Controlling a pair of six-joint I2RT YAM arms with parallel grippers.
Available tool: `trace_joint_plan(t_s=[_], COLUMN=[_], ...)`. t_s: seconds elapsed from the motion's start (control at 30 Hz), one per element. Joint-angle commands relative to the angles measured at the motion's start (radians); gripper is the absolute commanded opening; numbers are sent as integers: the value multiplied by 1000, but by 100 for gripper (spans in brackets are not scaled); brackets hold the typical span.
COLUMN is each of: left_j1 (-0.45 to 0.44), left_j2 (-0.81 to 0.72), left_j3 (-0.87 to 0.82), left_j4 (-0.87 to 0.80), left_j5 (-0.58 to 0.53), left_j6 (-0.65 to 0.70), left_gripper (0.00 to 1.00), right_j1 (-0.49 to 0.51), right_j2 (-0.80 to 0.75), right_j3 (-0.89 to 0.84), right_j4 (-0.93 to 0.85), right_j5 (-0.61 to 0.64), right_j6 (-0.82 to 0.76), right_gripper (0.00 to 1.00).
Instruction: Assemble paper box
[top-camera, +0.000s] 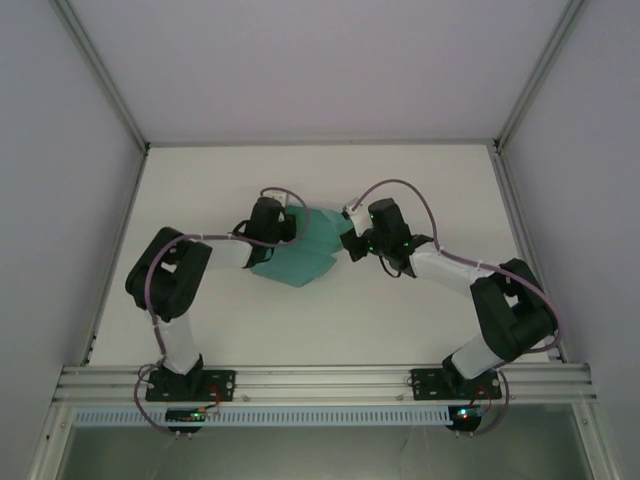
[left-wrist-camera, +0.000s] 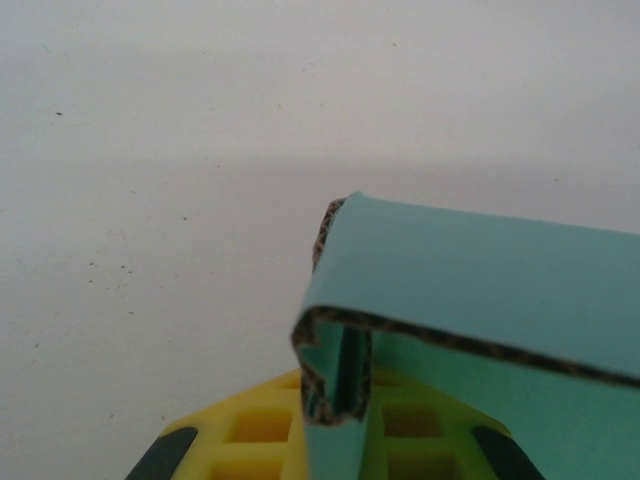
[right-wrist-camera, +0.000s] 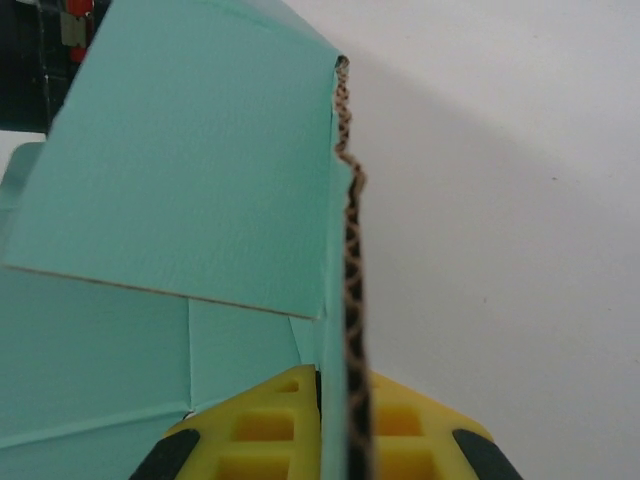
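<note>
The paper box (top-camera: 300, 258) is a teal-green corrugated card sheet, partly folded, lying mid-table between both arms. My left gripper (top-camera: 283, 226) holds its left upper edge; in the left wrist view the yellow fingers (left-wrist-camera: 255, 430) are shut on a folded-over flap of the paper box (left-wrist-camera: 480, 290). My right gripper (top-camera: 347, 243) pinches the sheet's right side. In the right wrist view its yellow fingers (right-wrist-camera: 265, 425) clamp a wall of the paper box (right-wrist-camera: 200, 160) seen edge-on, with the corrugated edge running straight up between them. One panel stands raised to the left of that wall.
The white table (top-camera: 400, 320) stretches round the card on all sides. An aluminium frame rail (top-camera: 320, 382) runs along the near edge with both arm bases bolted to it. Grey walls with upright posts (top-camera: 100, 80) enclose the sides and back.
</note>
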Motion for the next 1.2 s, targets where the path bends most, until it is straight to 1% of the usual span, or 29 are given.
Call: trace_joint_plan(t_s=[0.0,0.03,0.07,0.1,0.13,0.2,0.23,0.3,0.33,0.37,0.4,0.43,0.47,0.5,0.53,0.57,0.6,0.63,0.7,0.73,0.83,0.93,1.07,1.17], left_j1=[58,52,44,39,37,39,39,39,37,37,36,36,35,35,31,25,15,3,-17,-21,-30,-38,-46,-51], left_j2=[6,8,14,16,14,-7,-22,-53,-70,-84,-97,-110,-120,-128,-137,-144,-156,-163,-174,-177,-183,-186,-195,-207], left_j3=[18,29,36,38,38,16,-2,-37,-59,-78,-90,-96,-97,-95,-95,-96,-98,-96,-81,-76,-78,-82,-85,-85], left_j4=[-207,-234,-251,-258,-265,-231,-197,-125,-75,-35,-3,16,21,23,23,25,22,11,-31,-46,-55,-52,-53,-59], left_j5=[-499,-554,-597,-620,-596,-484,-398,-245,-168,-113,-65,-33,-10,14,11,-4,-28,-64,-139,-161,-172,-158,-142,-147], left_j6=[48,44,43,40,39,38,46,48,55,44,37,20,0,-11,-19,-33,-33,-33,-31,-30,-24,-22,-26,-25], left_gripper=[0,0,0,0,0,0,4,7,8,7,3,0,0,0,0,0,0,0,0,0,0,0,0,0], right_j1=[-18,-14,-12,-9,-7,-1,-2,0,0,-3,-4,-5,-4,-4,-4,-4,-4,-6,-9,-9,-11,-13,-15,-17], right_j2=[-57,-61,-63,-63,-62,-58,-52,-41,-35,-33,-33,-36,-45,-62,-81,-105,-134,-163,-231,-263,-342,-347,-251,-155], right_j3=[-34,-32,-28,-25,-23,-24,-24,-21,-22,-21,-20,-18,-19,-23,-26,-32,-40,-48,-67,-76,-91,-46,61,120], right_j4=[-117,-108,-112,-111,-107,-92,-87,-81,-84,-79,-73,-68,-60,-54,-55,-59,-63,-66,-70,-66,-27,-31,-93,-115], right_j5=[194,241,255,260,258,250,246,230,207,178,159,138,121,112,103,96,93,90,105,115,185,242,307,304], right_j6=[9,17,21,24,25,25,25,24,27,38,39,40,40,40,40,44,54,59,72,76,98,110,86,69], right_gripper=[0,0,0,0,0,0,0,0,0,0,0,4,12,24,37,46,56,67,84,98,99,99,99,99])
